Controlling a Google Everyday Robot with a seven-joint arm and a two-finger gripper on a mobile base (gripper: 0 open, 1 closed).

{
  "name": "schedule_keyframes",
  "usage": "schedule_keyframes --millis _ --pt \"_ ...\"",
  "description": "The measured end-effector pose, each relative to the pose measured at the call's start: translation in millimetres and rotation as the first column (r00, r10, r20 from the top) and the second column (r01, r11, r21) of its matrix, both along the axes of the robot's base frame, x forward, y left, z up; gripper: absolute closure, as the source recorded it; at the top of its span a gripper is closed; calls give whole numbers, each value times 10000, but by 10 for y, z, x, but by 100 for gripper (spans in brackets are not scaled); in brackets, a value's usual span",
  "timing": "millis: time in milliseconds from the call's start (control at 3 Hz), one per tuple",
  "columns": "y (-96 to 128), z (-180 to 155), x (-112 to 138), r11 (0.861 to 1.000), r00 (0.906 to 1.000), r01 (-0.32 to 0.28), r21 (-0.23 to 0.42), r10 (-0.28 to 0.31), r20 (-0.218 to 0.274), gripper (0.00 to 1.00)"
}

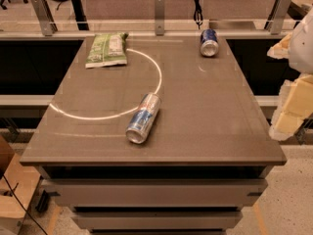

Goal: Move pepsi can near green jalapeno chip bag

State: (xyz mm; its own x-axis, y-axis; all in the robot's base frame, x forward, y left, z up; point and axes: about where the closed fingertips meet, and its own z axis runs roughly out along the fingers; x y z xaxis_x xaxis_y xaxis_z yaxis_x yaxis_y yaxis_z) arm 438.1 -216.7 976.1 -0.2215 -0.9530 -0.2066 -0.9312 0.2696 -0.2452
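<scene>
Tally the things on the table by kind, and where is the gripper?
Cans: 2, the pepsi can at the far right and a slim silver-blue-red can lying on its side near the middle.
Chip bags: 1, the green jalapeno chip bag at the far left.
Total: 3 on the table.
The gripper hangs beyond the table's right edge.

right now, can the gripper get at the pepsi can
Probably yes: the gripper sits off the table's right edge, only bare tabletop between it and the pepsi can; the slim can lies mid-table.
</scene>
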Motion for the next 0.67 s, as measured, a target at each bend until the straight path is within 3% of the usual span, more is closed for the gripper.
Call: schedule_keyframes --millis 667 --pt "8 37 21 9999 9998 20 145 -22 182 0"
